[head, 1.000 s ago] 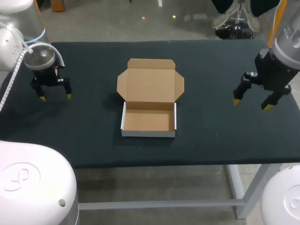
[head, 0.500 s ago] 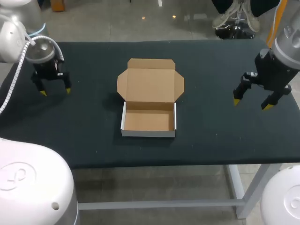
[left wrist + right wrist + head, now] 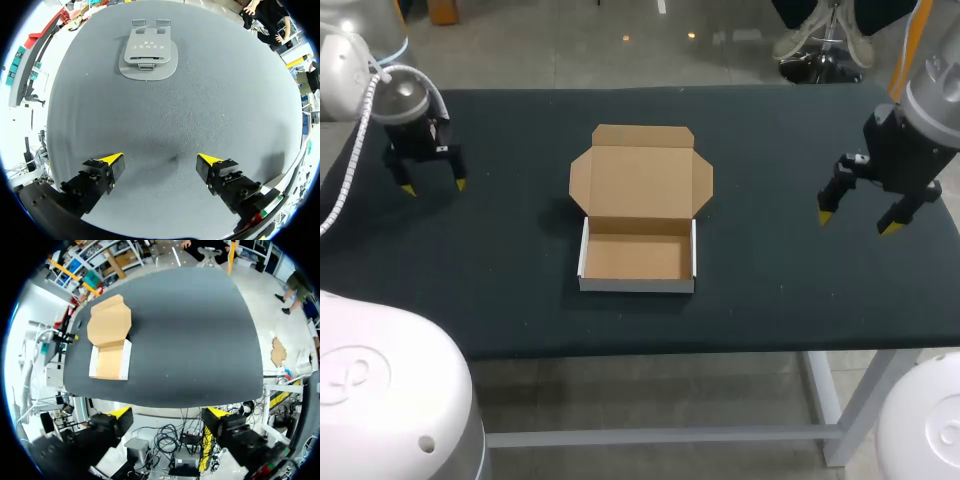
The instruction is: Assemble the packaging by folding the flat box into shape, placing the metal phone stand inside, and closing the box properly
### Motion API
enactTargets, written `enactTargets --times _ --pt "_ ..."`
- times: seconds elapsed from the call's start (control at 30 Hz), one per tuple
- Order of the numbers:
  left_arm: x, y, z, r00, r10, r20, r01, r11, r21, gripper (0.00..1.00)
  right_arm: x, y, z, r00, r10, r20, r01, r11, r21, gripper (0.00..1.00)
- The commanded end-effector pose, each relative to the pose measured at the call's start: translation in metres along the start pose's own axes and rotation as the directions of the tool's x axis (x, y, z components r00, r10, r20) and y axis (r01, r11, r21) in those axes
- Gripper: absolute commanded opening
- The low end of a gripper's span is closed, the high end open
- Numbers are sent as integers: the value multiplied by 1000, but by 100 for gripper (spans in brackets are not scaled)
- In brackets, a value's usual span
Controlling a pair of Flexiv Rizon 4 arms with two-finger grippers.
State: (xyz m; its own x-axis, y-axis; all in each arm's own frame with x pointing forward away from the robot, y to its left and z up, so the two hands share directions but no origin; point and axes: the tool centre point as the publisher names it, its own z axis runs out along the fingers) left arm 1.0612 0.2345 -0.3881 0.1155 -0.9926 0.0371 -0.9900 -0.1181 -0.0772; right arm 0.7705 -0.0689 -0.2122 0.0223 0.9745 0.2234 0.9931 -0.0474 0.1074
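Observation:
The cardboard box point(image 3: 638, 257) stands folded into a shallow tray at the table's middle, its lid point(image 3: 640, 172) lying open and flat behind it; the inside is bare. The right wrist view shows the same box point(image 3: 109, 357) far ahead of my right gripper. A grey metal phone stand point(image 3: 148, 52) lies flat on the mat ahead of my left gripper point(image 3: 160, 160); the head view does not show it. My left gripper point(image 3: 434, 187) hangs open at the far left. At the right edge, my right gripper point(image 3: 856, 222) is open and holds nothing, as the right wrist view point(image 3: 169, 412) also shows.
The dark mat of the table point(image 3: 780, 290) lies bare around the box. The front edge runs close under the box, and the right gripper hangs near the table's right edge.
My left gripper has drifted toward the table's far left corner, still open. The right arm and the box have not moved.

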Motion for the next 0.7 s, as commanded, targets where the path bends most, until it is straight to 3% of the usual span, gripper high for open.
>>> enactTargets --times 0.03,0.7 --pt "0 -11 5 1000 5 -4 -5 999 -38 100 1 0 -2 1000 0 2 0 1000 3 100" --pt "-8 -38 11 1000 17 -3 -17 999 -39 100 1 0 -2 1000 0 2 0 1000 3 100"
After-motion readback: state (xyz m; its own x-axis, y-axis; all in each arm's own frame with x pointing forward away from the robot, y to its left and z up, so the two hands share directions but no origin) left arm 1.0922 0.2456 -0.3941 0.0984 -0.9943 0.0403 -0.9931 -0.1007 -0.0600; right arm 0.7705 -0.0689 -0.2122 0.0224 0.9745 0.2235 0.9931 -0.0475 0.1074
